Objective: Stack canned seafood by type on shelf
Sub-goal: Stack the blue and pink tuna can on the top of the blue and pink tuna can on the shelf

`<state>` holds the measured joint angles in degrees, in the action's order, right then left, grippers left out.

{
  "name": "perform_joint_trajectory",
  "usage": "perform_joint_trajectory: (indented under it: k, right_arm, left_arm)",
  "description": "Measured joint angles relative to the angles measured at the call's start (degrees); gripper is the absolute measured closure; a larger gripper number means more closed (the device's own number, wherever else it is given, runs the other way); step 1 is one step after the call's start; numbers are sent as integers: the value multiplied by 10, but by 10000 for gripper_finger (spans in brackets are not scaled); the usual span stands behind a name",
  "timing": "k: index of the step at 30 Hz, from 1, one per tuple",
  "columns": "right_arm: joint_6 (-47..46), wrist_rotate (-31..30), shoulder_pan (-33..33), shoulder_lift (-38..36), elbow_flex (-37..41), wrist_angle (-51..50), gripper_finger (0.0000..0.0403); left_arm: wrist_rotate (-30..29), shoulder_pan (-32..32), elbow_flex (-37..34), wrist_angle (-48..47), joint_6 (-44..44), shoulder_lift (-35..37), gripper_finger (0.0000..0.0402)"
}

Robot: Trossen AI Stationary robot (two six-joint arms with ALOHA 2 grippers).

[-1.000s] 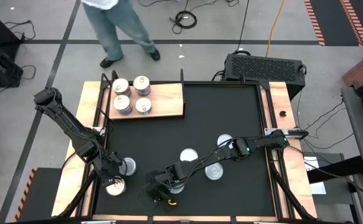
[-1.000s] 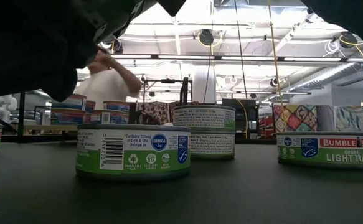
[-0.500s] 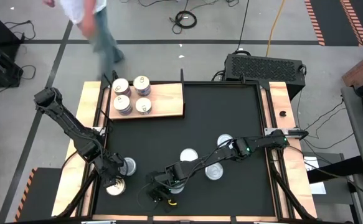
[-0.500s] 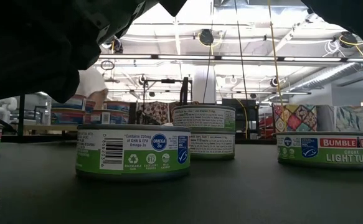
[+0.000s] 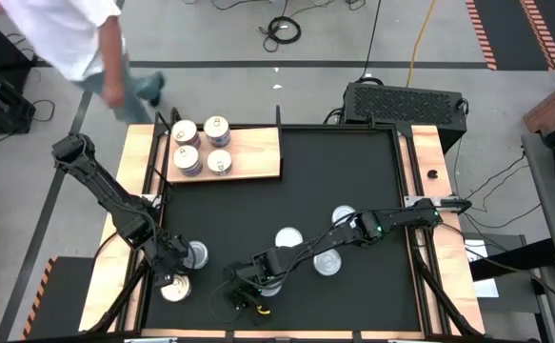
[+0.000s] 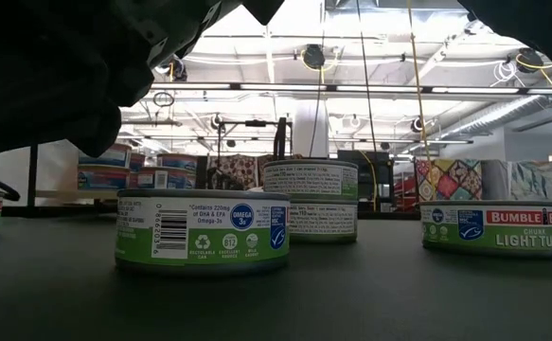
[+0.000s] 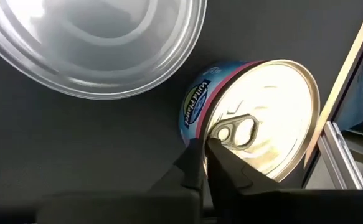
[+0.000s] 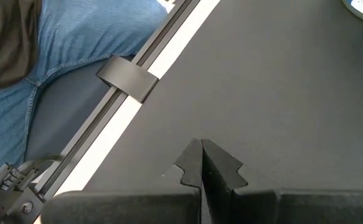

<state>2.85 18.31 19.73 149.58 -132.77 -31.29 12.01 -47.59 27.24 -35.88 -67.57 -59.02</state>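
Note:
Several canned seafood tins stand on the wooden shelf (image 5: 253, 152) at the far left. More tins stand on the black mat: a pale-topped one (image 5: 197, 252), a gold pull-tab one (image 5: 172, 289), and others (image 5: 288, 238) (image 5: 342, 219) (image 5: 327, 264). My left gripper (image 7: 205, 144) is shut, its tips at the gold-topped tin (image 7: 262, 118), with the pale-topped tin (image 7: 94, 43) beside it. My right gripper (image 8: 201, 146) is shut over bare mat near the table's near edge (image 5: 242, 297), next to a tin (image 5: 271, 282) that its arm partly hides. My left gripper's shut fingertips (image 7: 192, 163) meet the gold-topped tin at its top rim (image 7: 197, 132), right beside the pull tab (image 7: 236, 130). They come from above, slanting down. The tin stands upright on the mat. Whether anything is pinched between the fingers, I cannot tell.
The table's wooden rail and a metal clamp (image 8: 128, 78) lie just past my right gripper, with blue denim (image 8: 75, 37) beyond. A person (image 5: 68, 38) moves beyond the far left corner. A black box (image 5: 406, 100) stands at the far right. Bare mat (image 5: 344, 162) lies mid-table.
The person beyond the table's far edge has walked toward the left. Both arms and the tins show no clear shift.

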Motion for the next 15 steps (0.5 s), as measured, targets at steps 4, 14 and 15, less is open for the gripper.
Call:
perform_joint_trajectory:
  k: [4,14,15]
  right_arm:
    - [0,0,0,0,0,-2,403]
    - [11,0,-4,0,0,-3,403]
    - [11,0,-5,0,0,-3,403]
  left_arm:
    - [0,0,0,0,5,0,395]
    - [19,0,-3,6,4,16,400]
    - [19,0,-3,4,4,21,401]
